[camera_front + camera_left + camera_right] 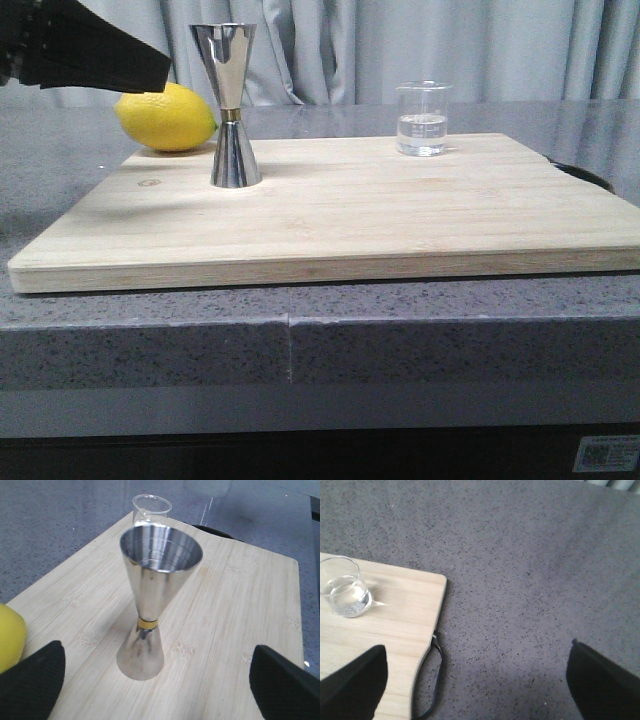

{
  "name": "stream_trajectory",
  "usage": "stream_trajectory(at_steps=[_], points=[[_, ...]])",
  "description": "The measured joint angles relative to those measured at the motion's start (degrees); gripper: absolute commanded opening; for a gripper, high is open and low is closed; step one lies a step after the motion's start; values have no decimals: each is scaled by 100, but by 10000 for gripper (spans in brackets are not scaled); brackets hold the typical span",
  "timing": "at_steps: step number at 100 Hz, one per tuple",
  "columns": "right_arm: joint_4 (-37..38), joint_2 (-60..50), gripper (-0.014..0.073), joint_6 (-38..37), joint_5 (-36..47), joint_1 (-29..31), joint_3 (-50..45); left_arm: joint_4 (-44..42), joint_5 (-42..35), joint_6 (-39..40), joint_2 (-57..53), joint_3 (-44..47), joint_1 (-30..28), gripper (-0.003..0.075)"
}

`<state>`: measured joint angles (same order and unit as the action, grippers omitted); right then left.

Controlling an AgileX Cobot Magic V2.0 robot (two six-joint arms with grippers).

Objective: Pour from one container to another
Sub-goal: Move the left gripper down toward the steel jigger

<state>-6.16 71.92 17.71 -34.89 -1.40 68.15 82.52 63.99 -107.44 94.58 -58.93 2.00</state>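
Observation:
The clear glass beaker (422,120) stands at the back right of the wooden cutting board (400,215) with clear liquid in its lower part. Upright on the board's left part is the polished steel jigger (227,105) with a gold band at its waist. In the left wrist view my left gripper (157,690) is open, its black fingers (30,680) wide apart. The jigger (155,595) is just ahead of them, untouched, with the beaker (150,507) behind it. My right gripper (477,685) is open over the grey countertop, beside the board's corner. The beaker (342,587) is well off to one side of it.
A yellow lemon (165,117) lies at the board's back left corner, behind the jigger and below my dark left arm (90,50). A black loop (437,680) hangs at the board's right edge. Speckled grey countertop (530,570) surrounds the board, with curtains behind.

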Motion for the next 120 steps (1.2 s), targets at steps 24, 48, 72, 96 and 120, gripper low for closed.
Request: stream_trajectory(at_steps=[24,48,72,96,120], points=[[0,8,657,233,919,0,-752,138,48,-430,146,0,0,692],[0,8,657,255,1462,0,-1341,212,-55,-694,146,0,252,692],[0,8,657,255,1583,0,-1371,427,-454,-889,269,0,707,692],[0,8,657,255,1583,0,-1371,760,-537,-949,668,0,709,692],[0,8,657,255,1598,0,-1371,970,-548,-1015,826,0,709,692]])
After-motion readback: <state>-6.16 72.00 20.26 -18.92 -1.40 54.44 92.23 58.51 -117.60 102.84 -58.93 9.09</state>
